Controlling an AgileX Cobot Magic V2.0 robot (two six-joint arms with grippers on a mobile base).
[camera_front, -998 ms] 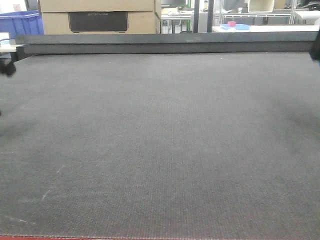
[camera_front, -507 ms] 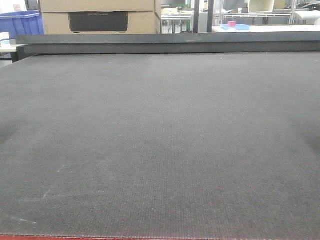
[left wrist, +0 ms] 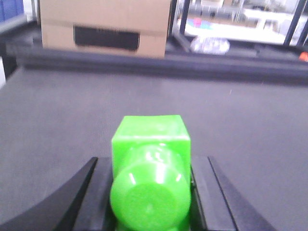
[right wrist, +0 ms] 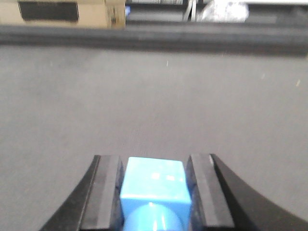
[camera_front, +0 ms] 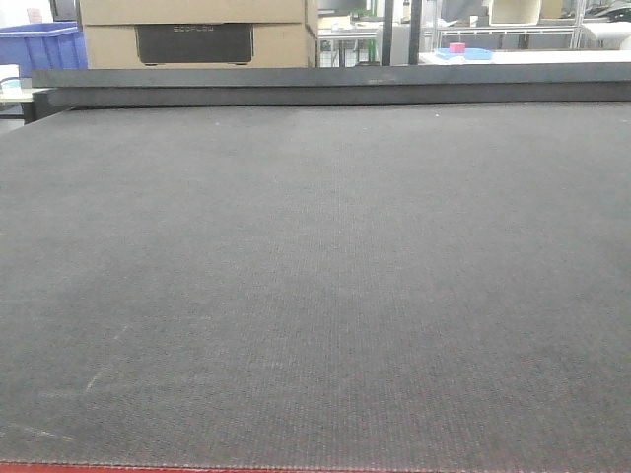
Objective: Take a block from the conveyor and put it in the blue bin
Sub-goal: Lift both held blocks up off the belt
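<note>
The conveyor [camera_front: 315,276] is a wide dark grey belt filling the front view, with no block lying on it there. The blue bin [camera_front: 39,44] stands beyond its far left corner. Neither gripper shows in the front view. In the left wrist view, my left gripper [left wrist: 151,162] is shut on a bright green block [left wrist: 150,144] with a round stud facing the camera, held above the belt [left wrist: 240,120]. In the right wrist view, my right gripper [right wrist: 154,161] is shut on a light blue block [right wrist: 153,180], also over the belt [right wrist: 154,96].
A raised dark rail [camera_front: 325,84] runs along the belt's far side. Behind it stands a cardboard box [camera_front: 197,34] with a black panel, and metal shelving [camera_front: 493,30] at the back right. A red edge strip [camera_front: 197,469] marks the near side.
A second ago dark parts of both arms showed at the left and right edges of the front view; they have left the view and their shadows on the belt have faded.
</note>
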